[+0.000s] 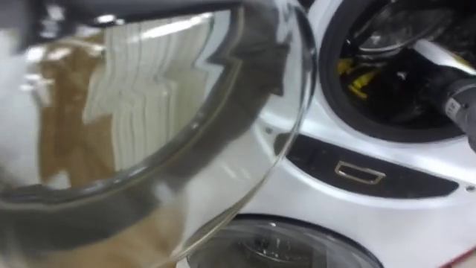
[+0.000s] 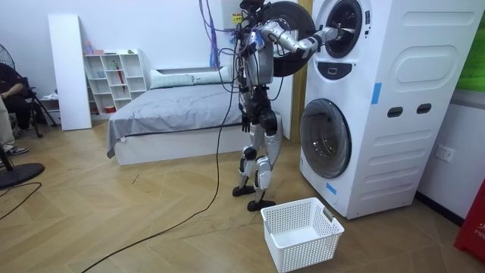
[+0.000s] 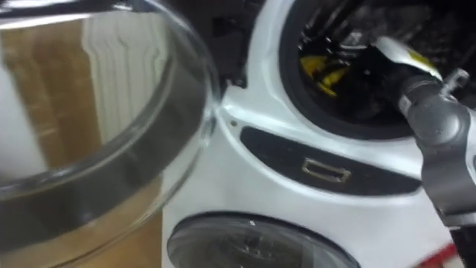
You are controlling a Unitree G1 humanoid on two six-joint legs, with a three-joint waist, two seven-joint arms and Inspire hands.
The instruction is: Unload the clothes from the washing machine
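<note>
A: Where do the head cameras sit?

B: Hard up against the stacked washing machines, looking down and forward. The open glass door crowds in from 9 o'clock, the upper drum opening is at 2 and the lower door at 6. The right eye sees the same, shifted slightly.

A: And the room camera?

B: Well back, facing the machines' front at an angle — the whole robot is central, with a white basket at 6 and a bed at 10. It shares the door and drum opening with the eyes.
</note>
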